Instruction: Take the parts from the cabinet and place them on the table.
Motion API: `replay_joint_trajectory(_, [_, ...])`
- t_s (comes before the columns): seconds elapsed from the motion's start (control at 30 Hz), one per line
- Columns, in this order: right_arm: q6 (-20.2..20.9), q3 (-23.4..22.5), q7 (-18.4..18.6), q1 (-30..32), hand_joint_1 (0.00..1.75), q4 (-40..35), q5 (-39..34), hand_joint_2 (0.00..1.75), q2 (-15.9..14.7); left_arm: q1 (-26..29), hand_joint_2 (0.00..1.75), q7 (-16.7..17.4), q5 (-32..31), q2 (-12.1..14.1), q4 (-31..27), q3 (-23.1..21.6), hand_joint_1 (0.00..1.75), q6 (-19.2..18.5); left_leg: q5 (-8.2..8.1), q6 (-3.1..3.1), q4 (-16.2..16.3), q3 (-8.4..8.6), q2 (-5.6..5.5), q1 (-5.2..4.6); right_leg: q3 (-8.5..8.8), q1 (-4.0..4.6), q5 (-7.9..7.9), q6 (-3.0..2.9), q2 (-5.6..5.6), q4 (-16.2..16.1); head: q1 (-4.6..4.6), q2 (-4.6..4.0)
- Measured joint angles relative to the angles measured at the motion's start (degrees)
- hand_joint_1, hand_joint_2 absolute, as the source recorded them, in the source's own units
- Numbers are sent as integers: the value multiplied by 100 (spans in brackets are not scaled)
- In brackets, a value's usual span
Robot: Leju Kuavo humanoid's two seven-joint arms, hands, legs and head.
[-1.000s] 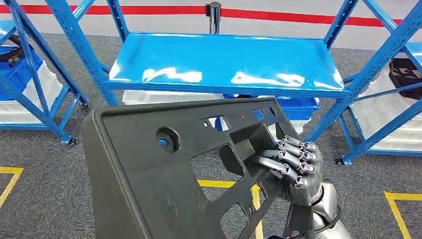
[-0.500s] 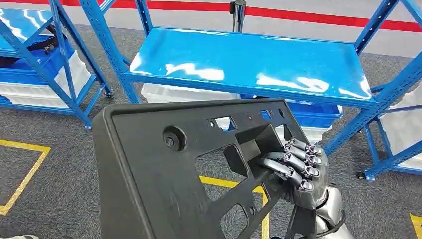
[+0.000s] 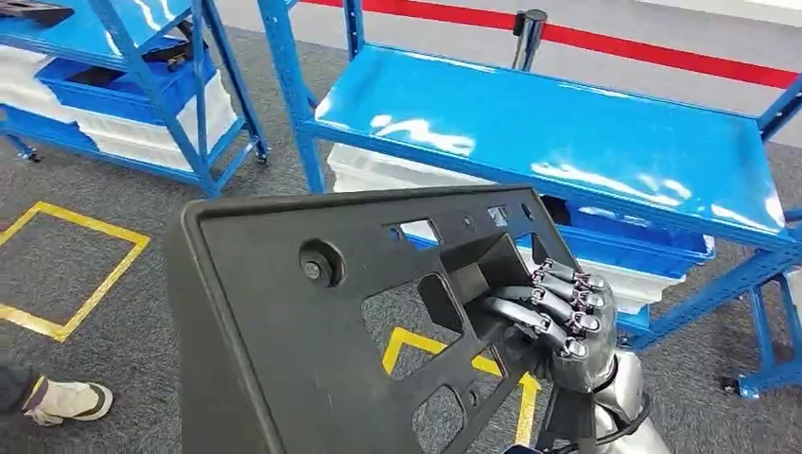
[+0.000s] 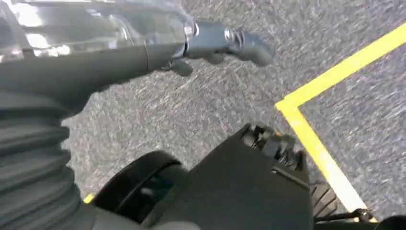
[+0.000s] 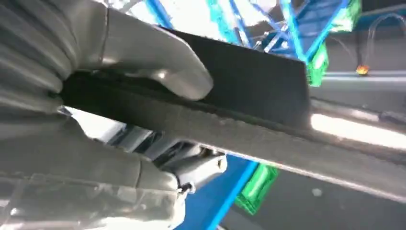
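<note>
- One large black part [image 3: 312, 322], a flat moulded panel with cut-outs, fills the lower head view; we see it carried upright and slightly tilted in front of the robot, off any shelf.
- Right robot hand [image 3: 558, 326]: its fingers [image 3: 553, 303] curl through an opening at the panel's right edge, and in the right wrist view the thumb [image 5: 158, 67] presses on the panel's rim [image 5: 249, 129], so we read a firm clamp on the part.
- Left robot hand [image 4: 225, 40]: it hangs over the grey carpet beside a yellow floor line [image 4: 316, 143], holding nothing; its fingers look loosely curled, but we cannot tell how far they are closed.
- Step in hand, as we judge it: carrying the part away from the blue surface [image 3: 567, 142], towards the table. To do it well, we would keep the panel clear of the blue uprights [image 3: 288, 104], lift its lower edge above the table's rim, and lay it flat before loosening the fingers, since a one-sided hold lets it swing.
- Containers: white bins [image 3: 378, 170] and a blue bin [image 3: 624, 241] sit on the shelf below the surface; more blue and white bins [image 3: 123, 95] stand in the left rack. Black parts show in the left rack's blue bin.
- A shoe [image 3: 61, 399] of a person shows at lower left.
</note>
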Motion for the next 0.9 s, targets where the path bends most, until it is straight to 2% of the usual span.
replay_joint_trajectory(0.03, [-6,0,0,13,175,-2,0,175,2,-9,175,15,0,2,0,0,0,0,16,23,1,-19,-76,19,-85,-11,-167,13,262,196,6,0])
replay_joint_trajectory(0.07, [-9,-2,0,20,175,0,0,175,2,-15,175,26,0,2,0,0,0,0,30,44,1,-34,-136,30,-247,-20,-390,16,398,570,48,0])
replay_joint_trajectory(0.1, [-9,-4,0,28,175,0,0,175,2,-13,175,26,0,0,0,-2,0,0,40,52,2,-51,-211,34,-458,-24,-598,19,464,1030,79,0])
replay_joint_trajectory(0.13, [-9,-2,0,42,175,0,0,175,2,-10,175,26,0,0,0,-2,0,0,54,47,3,-67,-288,36,-648,-27,-734,23,482,1437,87,0])
replay_joint_trajectory(0.17, [-9,0,0,49,175,2,-2,175,2,-10,175,26,0,0,2,-2,0,0,67,43,5,-77,-373,40,-757,-29,-742,26,485,1661,90,0])
replay_joint_trajectory(0.2, [-9,0,0,48,175,2,0,175,2,-10,175,28,0,0,2,-2,0,0,74,32,7,-77,-460,50,-711,-33,-606,33,486,1569,92,0])
replay_joint_trajectory(0.23, [-9,0,0,47,175,2,0,175,2,-10,175,28,0,0,2,-2,0,0,80,20,15,-74,-547,66,-549,-41,-367,42,494,1234,94,0])
replay_joint_trajectory(0.27, [-11,0,0,45,175,2,0,175,2,-12,175,28,0,-4,0,-2,0,-2,82,1,27,-73,-632,86,-326,-62,-97,53,549,765,92,0])
replay_joint_trajectory(0.3, [-17,0,-2,46,175,2,0,175,2,-17,175,31,2,-11,0,-2,0,-7,76,-30,50,-86,-710,100,-95,-113,152,84,786,253,100,0])
replay_joint_trajectory(0.33, [-28,-2,-2,50,175,4,7,175,2,-26,175,35,2,-9,0,-2,0,-9,82,-81,76,-131,-782,81,-31,-158,57,108,1133,102,116,0])
replay_joint_trajectory(0.37, [-57,-4,-2,61,175,2,9,175,2,-43,175,37,4,-11,0,-2,0,-13,91,-113,121,-197,-850,89,4,-154,1,65,1119,-50,126,0])
replay_joint_trajectory(0.4, [-63,-2,-4,69,175,4,13,175,2,-41,175,39,7,-11,-2,-2,0,-11,134,-172,88,-245,-915,92,2,-128,5,48,1051,3,107,0])
replay_joint_trajectory(0.47, [-72,0,-4,61,175,4,17,175,2,-27,175,41,7,-11,-2,-2,0,-11,191,-259,38,-268,-1047,115,0,-123,31,-26,929,0,92,0])
replay_joint_trajectory(0.5, [-74,0,-4,56,175,4,15,175,4,-28,175,44,7,-9,-2,-2,0,-9,167,-265,55,-275,-1018,129,3,-184,52,-72,836,-25,88,0])
replay_joint_trajectory(0.53, [-74,0,-4,53,175,4,17,175,4,-30,175,52,7,-11,-2,-2,0,-7,36,-275,235,-334,-632,73,11,-171,48,-112,763,-26,43,0])
replay_joint_trajectory(0.57, [-79,0,-4,60,175,4,15,175,4,-42,175,50,7,-11,-2,-2,0,-7,-192,-282,624,-504,-416,64,10,-148,45,-142,672,-25,-7,0])
replay_joint_trajectory(0.63, [-79,0,-4,75,175,4,15,175,4,-76,175,35,11,-11,-4,-2,0,-4,-597,-287,1558,-880,-289,65,10,-111,39,-161,500,-25,-18,0])
replay_joint_trajectory(0.67, [-79,0,-4,79,175,4,15,175,4,-91,175,35,13,-11,-7,-2,0,-4,-673,-286,1857,-973,-274,65,13,-100,36,-166,409,-24,-18,0])
replay_joint_trajectory(0.7, [-79,0,-4,80,175,4,15,175,4,-93,175,37,13,-11,-7,-2,0,-4,-622,-283,1850,-932,-269,66,16,-95,35,-167,336,-24,-17,0])
replay_joint_trajectory(0.73, [-79,0,-4,80,175,4,17,175,4,-85,175,52,13,-11,-7,-2,0,-7,-464,-276,1586,-773,-253,65,19,-89,34,-166,270,-23,-22,0])
replay_joint_trajectory(0.77, [-81,0,-4,78,175,4,18,175,4,-74,175,65,7,-11,-7,-2,0,-7,-223,-260,1073,-503,-201,61,28,-85,32,-163,211,-23,-22,0])
replay_joint_trajectory(0.8, [-81,0,-4,78,175,4,17,175,4,-67,175,63,2,-11,-7,-4,0,-7,-2,-235,546,-232,-58,47,47,-82,21,-152,162,-23,-22,0])
replay_joint_trajectory(0.83, [-81,0,-4,79,175,4,17,175,4,-41,175,70,-2,-11,-7,-4,0,-9,43,-203,190,-66,212,10,54,-73,13,-144,113,-23,-22,0])
replay_joint_trajectory(0.87, [-83,-2,-4,83,175,4,17,175,4,-35,175,72,-4,-11,-7,-9,0,-9,3,-179,66,-38,286,-64,36,-15,1,-118,74,7,-33,0])
replay_joint_trajectory(0.9, [-87,-4,-4,87,175,4,18,175,4,-30,175,74,-4,-11,-7,-9,0,-7,-4,-138,91,-85,235,-50,18,-19,17,-94,15,-6,-18,0])
